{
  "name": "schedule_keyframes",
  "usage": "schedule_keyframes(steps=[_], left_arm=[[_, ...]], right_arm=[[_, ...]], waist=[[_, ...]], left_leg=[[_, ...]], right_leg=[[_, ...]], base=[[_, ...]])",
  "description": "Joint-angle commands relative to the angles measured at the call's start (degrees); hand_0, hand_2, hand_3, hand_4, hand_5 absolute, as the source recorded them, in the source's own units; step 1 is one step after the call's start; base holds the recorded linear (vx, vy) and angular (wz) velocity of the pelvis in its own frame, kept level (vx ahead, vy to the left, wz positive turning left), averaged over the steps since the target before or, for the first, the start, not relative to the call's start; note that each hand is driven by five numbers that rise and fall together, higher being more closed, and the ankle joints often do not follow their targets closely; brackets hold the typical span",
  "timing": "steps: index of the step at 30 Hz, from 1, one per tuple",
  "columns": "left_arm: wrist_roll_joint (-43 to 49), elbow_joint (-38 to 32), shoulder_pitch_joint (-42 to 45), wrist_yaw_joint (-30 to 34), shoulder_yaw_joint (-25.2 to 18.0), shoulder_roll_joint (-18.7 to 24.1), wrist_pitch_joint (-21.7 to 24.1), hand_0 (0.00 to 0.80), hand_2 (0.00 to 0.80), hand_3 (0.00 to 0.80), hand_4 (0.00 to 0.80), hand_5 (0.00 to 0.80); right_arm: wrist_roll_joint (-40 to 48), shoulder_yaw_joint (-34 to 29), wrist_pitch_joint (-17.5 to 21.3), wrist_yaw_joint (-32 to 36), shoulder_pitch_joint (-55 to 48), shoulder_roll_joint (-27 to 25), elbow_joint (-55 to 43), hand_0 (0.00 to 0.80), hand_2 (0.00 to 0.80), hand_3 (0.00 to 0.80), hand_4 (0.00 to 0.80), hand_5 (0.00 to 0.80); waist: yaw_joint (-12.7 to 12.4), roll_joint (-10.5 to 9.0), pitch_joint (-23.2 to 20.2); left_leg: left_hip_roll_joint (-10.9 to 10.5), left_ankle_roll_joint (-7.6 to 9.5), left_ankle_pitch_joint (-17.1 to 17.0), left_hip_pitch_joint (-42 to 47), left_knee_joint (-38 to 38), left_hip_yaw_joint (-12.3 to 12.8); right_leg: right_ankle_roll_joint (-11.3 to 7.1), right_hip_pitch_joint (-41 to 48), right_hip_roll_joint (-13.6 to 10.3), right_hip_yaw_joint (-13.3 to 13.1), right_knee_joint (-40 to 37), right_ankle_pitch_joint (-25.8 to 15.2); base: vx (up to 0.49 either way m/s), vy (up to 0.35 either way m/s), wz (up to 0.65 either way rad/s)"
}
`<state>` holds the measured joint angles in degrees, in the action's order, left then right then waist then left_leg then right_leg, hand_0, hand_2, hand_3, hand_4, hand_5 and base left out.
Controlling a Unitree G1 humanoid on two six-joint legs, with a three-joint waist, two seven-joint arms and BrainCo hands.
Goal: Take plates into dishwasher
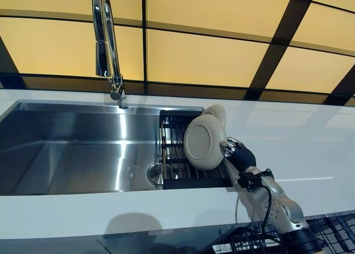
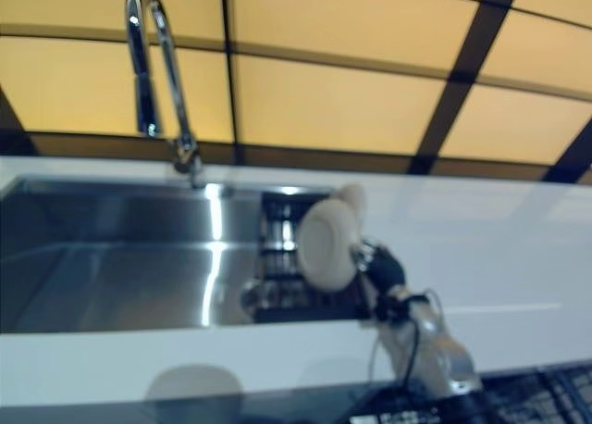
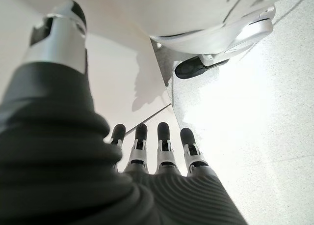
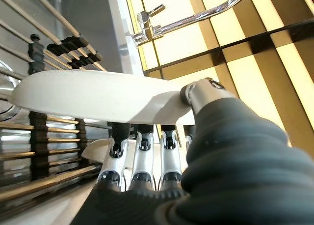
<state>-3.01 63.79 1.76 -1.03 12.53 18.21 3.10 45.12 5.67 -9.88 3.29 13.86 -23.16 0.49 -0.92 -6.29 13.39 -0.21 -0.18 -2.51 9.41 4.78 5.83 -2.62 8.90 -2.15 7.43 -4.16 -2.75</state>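
Plate (image 1: 204, 143) pinched in my right hand (image 1: 237, 152), thumb one face, fingers (image 4: 142, 139) other, tilted on edge above black rack (image 1: 177, 154) at sink (image 1: 66, 148) end. Edge-on suits sliding into dishwasher slots, I reckon. Second plate (image 1: 217, 114) behind. Left hand (image 3: 157, 156) hangs low, fingers straight, empty.

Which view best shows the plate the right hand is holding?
The left eye view: the plate shows whole and sharp, tilted above the rack, held in the right hand. The right eye view shows it blurred; the right wrist view only its edge; the left wrist view nothing.
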Motion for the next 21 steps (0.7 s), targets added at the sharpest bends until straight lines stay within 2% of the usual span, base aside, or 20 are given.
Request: schedule_keyframes(steps=[1, 13, 21], left_arm=[[2.36, 0.72, -1.03, 0.30, 1.75, 0.45, 1.40, 0.000, 0.000, 0.000, 0.000, 0.000], [2.05, 0.71, -1.27, 0.61, 1.90, 0.77, 2.05, 0.000, 0.000, 0.000, 0.000, 0.000], [1.97, 1.79, -1.47, 0.53, 1.66, 1.04, 2.46, 0.000, 0.000, 0.000, 0.000, 0.000]], right_arm=[[-0.40, -1.80, 3.76, -0.83, 4.77, -1.88, -6.61, 0.800, 0.800, 0.800, 0.800, 0.800], [0.52, -4.01, 5.99, -3.78, 6.12, -5.48, -10.25, 0.800, 0.800, 0.800, 0.800, 0.800], [-0.15, -6.13, 7.78, -8.57, 9.10, -8.36, -12.32, 0.800, 0.800, 0.800, 0.800, 0.800]], waist=[[-1.61, -1.02, -2.97], [-1.03, -1.47, -3.23], [-0.74, -1.56, -3.85]], left_leg=[[-1.46, 2.45, 4.89, -1.94, -5.16, 0.27], [-1.27, 2.24, 4.97, -1.97, -5.13, 0.60], [-1.26, 1.96, 4.90, -1.89, -4.56, 0.62]], right_leg=[[-6.18, -3.91, -4.03, 0.90, 2.69, -4.92], [-6.05, -3.95, -3.73, 0.40, 2.54, -4.88], [-5.90, -3.85, -3.50, 0.15, 2.16, -4.71]], base=[[0.000, 0.000, 0.00], [0.000, 0.000, 0.00], [0.000, 0.000, 0.00]])
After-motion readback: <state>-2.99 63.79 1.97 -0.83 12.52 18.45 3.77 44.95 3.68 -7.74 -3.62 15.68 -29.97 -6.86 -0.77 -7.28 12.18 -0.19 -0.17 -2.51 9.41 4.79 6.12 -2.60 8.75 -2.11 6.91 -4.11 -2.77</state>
